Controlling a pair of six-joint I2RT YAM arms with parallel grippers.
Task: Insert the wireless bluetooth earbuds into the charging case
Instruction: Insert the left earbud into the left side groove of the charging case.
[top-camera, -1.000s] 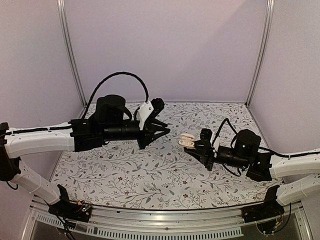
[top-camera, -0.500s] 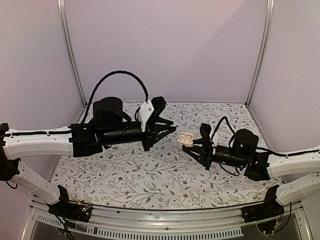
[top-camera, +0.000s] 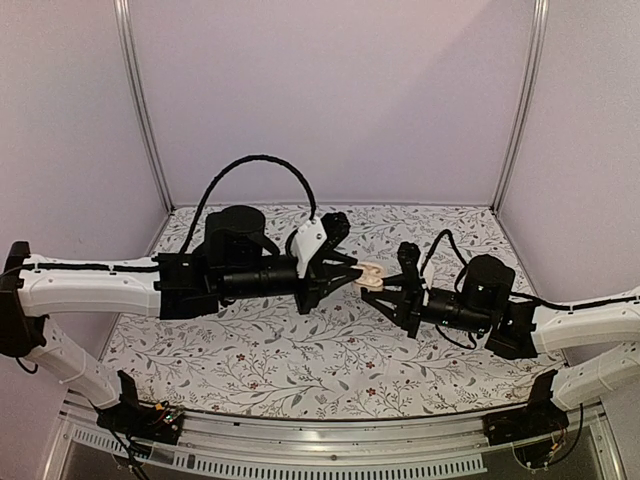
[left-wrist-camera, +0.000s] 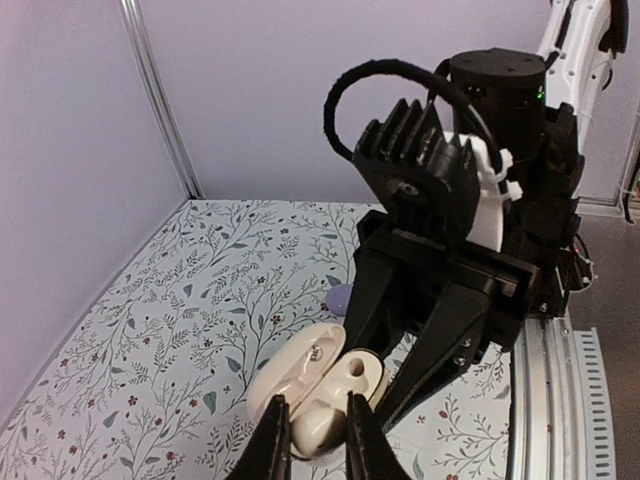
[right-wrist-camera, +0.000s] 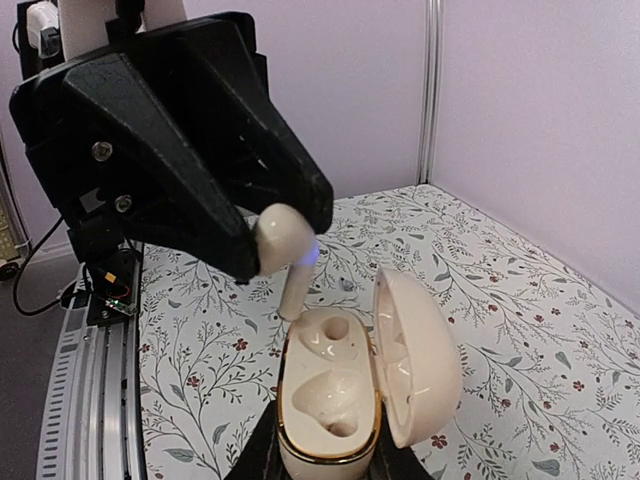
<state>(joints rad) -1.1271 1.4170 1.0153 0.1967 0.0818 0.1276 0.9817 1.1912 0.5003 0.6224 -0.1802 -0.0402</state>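
The open cream charging case (right-wrist-camera: 330, 400) with a gold rim is held up off the table, my right gripper (right-wrist-camera: 328, 456) shut on its base. Its lid (right-wrist-camera: 420, 350) swings out to the right, and both sockets look empty. My left gripper (left-wrist-camera: 316, 440) is shut on one white earbud (right-wrist-camera: 283, 240), stem pointing down. The stem tip hangs at the far left rim of the case, beside the upper socket (right-wrist-camera: 337, 327). In the top view the left gripper (top-camera: 350, 277) and the right gripper (top-camera: 386, 289) meet at the case (top-camera: 372, 277) over the table's middle.
A small purple rounded case (left-wrist-camera: 340, 297) lies on the floral tablecloth (top-camera: 250, 350) behind the held case. Purple walls close the back and sides. A metal rail (top-camera: 320, 440) runs along the near edge.
My left arm has moved right with the earbud until its tip reaches the case. My right arm has shifted slightly left with the case. Both grips are unchanged.
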